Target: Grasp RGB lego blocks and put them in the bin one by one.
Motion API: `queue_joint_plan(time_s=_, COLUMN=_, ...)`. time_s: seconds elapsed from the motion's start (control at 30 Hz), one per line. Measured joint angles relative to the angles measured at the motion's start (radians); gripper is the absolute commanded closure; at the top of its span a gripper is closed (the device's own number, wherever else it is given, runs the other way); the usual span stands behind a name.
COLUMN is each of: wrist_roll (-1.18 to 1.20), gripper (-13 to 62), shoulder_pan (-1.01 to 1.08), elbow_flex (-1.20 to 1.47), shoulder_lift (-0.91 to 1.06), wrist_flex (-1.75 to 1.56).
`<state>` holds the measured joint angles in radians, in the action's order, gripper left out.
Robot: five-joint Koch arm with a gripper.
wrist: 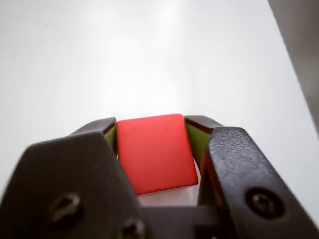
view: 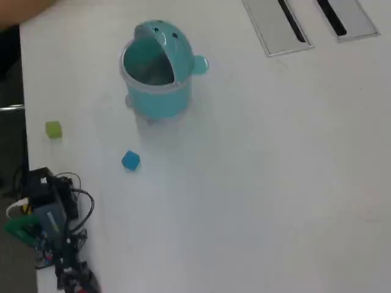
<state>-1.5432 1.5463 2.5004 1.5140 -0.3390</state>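
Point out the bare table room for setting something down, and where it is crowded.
Overhead view: the wide white table right of the bin and below the two slots is bare. Crowded: the left side, where the green block, blue block and cable tangle sit.

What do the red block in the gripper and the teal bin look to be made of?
Red block: likely plastic, matte, with a smooth, evenly coloured face. Bin: likely glossy moulded plastic, with soft highlights, a rounded lid and a paler, possibly translucent rim.
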Motion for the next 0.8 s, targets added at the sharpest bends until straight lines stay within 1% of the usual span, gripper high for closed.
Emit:
queue_joint_plan(time_s=0.2, wrist_roll=0.02, gripper=54.2, shoulder_pan=-0.057, elbow_flex=0.086, shoulder_lift=0.0, wrist_flex=-0.172)
queue_joint_plan(time_s=0.27, wrist_roll=0.021, gripper=54.3, shoulder_pan=-0.106, elbow_flex=0.126, shoulder_lift=0.028, wrist_flex=-0.213)
queue_joint_plan(time_s=0.3, wrist_roll=0.021, gripper=54.3, shoulder_pan=-0.138, elbow_flex=0.155, shoulder_lift=0.078, wrist_flex=-0.213)
queue_joint_plan(time_s=0.4, wrist_roll=0.025, gripper=54.2, shoulder_pan=-0.179, elbow_flex=0.16, shoulder_lift=0.133, wrist_flex=-0.224)
queue_joint_plan(time_s=0.47, wrist_roll=0.026, gripper=54.3, shoulder_pan=-0.236, elbow_flex=0.16, shoulder_lift=0.212, wrist_flex=-0.242)
queue_joint_plan(time_s=0.63, wrist_roll=0.031, gripper=54.3, shoulder_pan=-0.318, elbow_flex=0.163, shoulder_lift=0.316, wrist_flex=-0.242)
queue_joint_plan(time_s=0.77, wrist_roll=0.041, gripper=54.2, shoulder_pan=-0.531, elbow_flex=0.236, shoulder_lift=0.56, wrist_flex=-0.23)
queue_joint_plan(time_s=0.8, wrist_roll=0.044, gripper=54.3, shoulder_pan=-0.546, elbow_flex=0.239, shoulder_lift=0.581, wrist_flex=-0.219)
